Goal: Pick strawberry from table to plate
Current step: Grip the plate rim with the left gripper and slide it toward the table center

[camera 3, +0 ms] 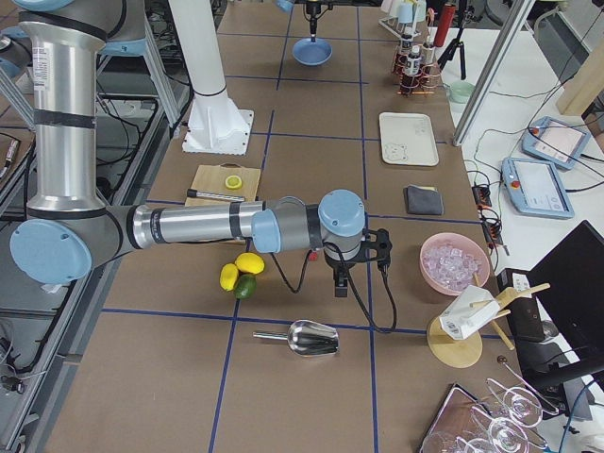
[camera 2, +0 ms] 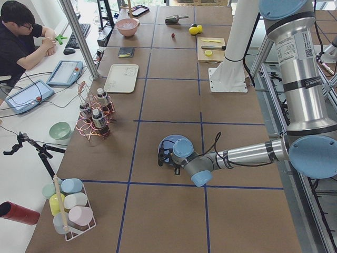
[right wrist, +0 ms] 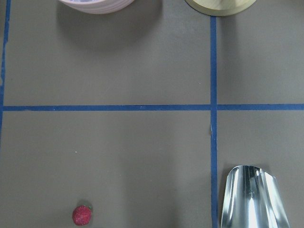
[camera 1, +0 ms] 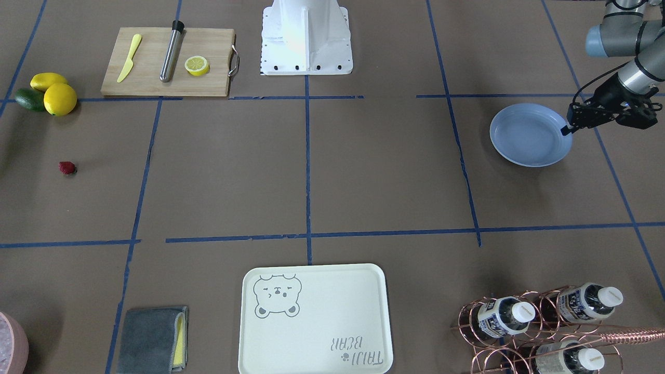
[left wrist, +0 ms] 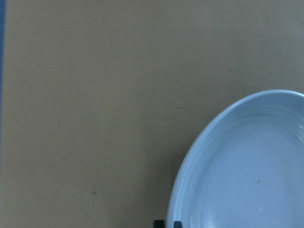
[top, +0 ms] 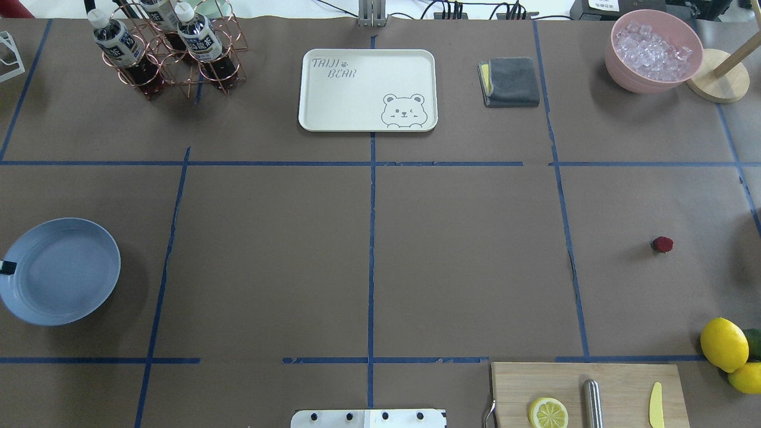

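Brown desk [camera 1: 363,171] gridded with blue tape. Pale blue plate [camera 1: 530,135] at one end, left tool [camera 1: 567,129] at its rim, nearly closed on it. Right tool [camera 3: 340,286] over opposite end, opening impossible to tell. Strawberry [camera 1: 67,168] lying on desk, well apart from plate and left tool, low-left in right wrist view.

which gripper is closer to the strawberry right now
Right. The right gripper hangs over the table near the strawberry, which shows in its wrist view. The left gripper is at the plate's rim, far across the table.
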`<state>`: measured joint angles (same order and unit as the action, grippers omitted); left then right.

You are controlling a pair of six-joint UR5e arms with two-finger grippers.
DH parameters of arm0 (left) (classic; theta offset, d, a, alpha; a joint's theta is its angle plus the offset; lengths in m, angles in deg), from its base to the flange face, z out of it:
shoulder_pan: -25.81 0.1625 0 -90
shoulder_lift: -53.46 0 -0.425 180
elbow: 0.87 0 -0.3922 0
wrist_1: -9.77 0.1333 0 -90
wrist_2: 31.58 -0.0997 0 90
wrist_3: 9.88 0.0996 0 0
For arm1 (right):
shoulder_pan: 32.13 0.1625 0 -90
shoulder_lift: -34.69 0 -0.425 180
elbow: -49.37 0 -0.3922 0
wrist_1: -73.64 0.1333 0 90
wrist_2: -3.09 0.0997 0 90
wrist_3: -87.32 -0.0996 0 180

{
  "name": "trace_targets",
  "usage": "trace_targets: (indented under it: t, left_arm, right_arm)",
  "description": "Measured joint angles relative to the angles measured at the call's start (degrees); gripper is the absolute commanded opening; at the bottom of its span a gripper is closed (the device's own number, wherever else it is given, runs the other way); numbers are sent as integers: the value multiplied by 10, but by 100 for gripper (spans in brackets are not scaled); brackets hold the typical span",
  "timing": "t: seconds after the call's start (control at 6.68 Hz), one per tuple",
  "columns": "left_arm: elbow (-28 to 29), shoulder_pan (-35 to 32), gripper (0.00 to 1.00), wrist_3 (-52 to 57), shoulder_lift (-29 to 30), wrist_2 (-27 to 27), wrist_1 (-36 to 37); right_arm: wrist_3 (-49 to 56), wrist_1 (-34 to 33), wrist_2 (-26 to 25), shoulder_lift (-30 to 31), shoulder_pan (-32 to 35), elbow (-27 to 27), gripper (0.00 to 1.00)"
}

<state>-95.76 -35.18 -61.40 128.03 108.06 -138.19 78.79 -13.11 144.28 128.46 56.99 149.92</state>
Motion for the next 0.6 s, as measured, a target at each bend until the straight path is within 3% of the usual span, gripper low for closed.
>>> trace_targets:
  t: [0.3, 0.6]
  left_arm:
    - [-79, -32, 0, -24, 38, 27, 117]
    - [-86, 4, 0, -146, 148, -6, 171]
  right_arm:
    - [0, -1, 1, -8, 0, 0, 100]
    - [-2, -2, 10, -36, -4, 2, 100]
